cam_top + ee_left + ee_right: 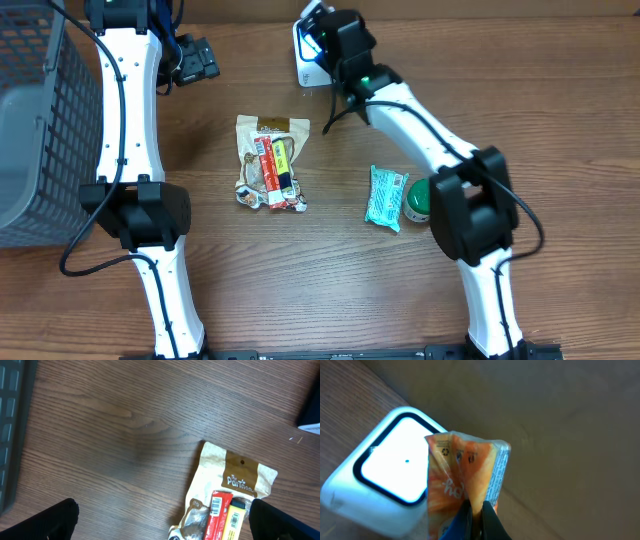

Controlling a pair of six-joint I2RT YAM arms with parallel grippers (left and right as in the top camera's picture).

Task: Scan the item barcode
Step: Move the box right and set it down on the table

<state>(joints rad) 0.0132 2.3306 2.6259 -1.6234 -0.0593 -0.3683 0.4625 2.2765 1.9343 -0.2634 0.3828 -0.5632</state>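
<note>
A: Where is the item held, and how are the 2 pincers set?

B: An orange packet (465, 475) is pinched by its lower end in the right gripper (475, 516), whose jaws are closed tight on it. It is held just beside the lit window of the scanner (395, 467), at the far edge of the table. The left gripper (162, 527) is spread wide and nothing is held in it. It hangs above bare table beside a beige pouch (235, 477).

A: What could go wrong from here?

B: The packet is crumpled and folded, so the barcode may be creased or turned away from the window, and no read would be obtained. Only a narrow strip of film appears to be gripped, so a slip could be caused by a quick turn of the wrist. The scanner might also be nudged if the packet is brought lower.

A: What is given by 1 view and not by another?

B: The packet's folds are shown only by the right wrist view; from overhead the packet can hardly be made out under the gripper. The teal packet (386, 196) and the green round thing (417, 200) are both shown only overhead. The pouch's print is legible only from the left wrist.
</note>
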